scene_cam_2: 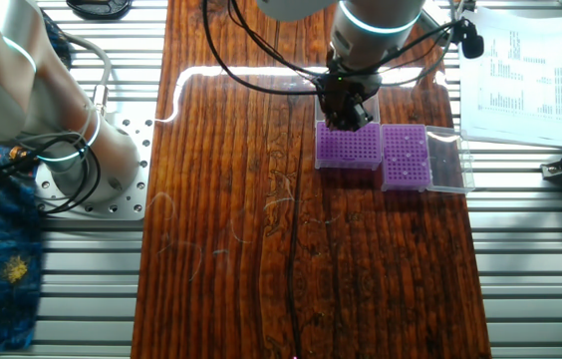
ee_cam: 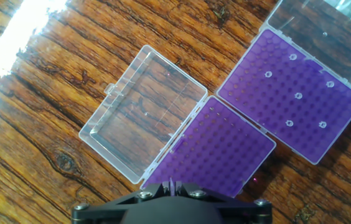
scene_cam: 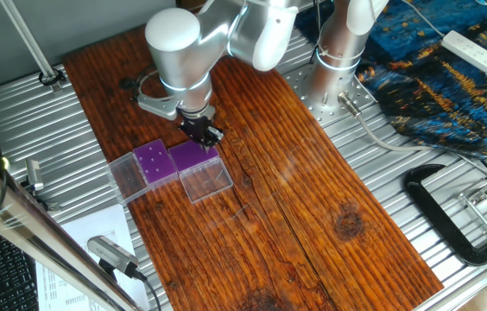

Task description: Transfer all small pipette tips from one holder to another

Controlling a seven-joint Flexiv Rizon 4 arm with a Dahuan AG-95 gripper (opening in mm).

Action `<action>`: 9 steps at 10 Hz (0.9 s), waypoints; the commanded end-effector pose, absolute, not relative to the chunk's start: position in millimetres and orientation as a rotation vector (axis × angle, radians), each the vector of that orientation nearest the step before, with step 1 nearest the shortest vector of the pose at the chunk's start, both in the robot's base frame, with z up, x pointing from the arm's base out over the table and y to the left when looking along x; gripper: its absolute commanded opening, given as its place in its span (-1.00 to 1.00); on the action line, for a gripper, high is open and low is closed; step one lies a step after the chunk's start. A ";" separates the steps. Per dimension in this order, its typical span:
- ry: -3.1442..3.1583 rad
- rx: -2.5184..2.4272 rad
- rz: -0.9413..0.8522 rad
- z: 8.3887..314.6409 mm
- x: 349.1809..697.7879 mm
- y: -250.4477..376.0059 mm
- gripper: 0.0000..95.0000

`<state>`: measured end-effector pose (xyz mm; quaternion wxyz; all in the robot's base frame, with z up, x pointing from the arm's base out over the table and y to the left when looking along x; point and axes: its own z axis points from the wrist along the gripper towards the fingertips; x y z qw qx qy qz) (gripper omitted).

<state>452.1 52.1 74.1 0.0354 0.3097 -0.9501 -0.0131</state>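
Two purple racks lie side by side on the wooden board with their clear lids open. One holder [ee_cam: 214, 147] [scene_cam: 193, 155] [scene_cam_2: 348, 148] shows only empty holes. The other holder [ee_cam: 290, 93] [scene_cam: 151, 161] [scene_cam_2: 407, 155] carries several small pipette tips [ee_cam: 298, 96], seen as pale rings. My gripper [ee_cam: 174, 185] [scene_cam: 205, 134] [scene_cam_2: 349, 115] hangs just above the empty-looking holder. Its fingers are nearly together with a thin translucent tip pinched between them, pointing down at that rack's near edge.
An open clear lid [ee_cam: 143, 111] lies flat beside the near holder, and the second lid [ee_cam: 325, 28] lies beyond the other. A black C-clamp [scene_cam: 451, 216], a blue cloth [scene_cam: 451, 78], the arm's base [scene_cam: 338, 69] and papers [scene_cam_2: 520, 70] sit off the board.
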 end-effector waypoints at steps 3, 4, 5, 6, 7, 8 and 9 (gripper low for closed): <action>-2.925 0.937 -0.052 71.9 452.2 52.1 -1.00; -2.936 0.898 -0.058 71.5 452.2 53.4 -1.00; -2.943 0.872 -0.065 70.9 452.4 55.7 -1.00; -2.948 0.851 -0.067 69.9 452.6 59.5 -0.60; -2.950 0.849 -0.065 69.5 452.7 61.3 -0.60; -2.950 0.850 -0.065 69.5 452.6 61.3 -0.60; -2.949 0.854 -0.067 69.6 452.6 61.3 -0.60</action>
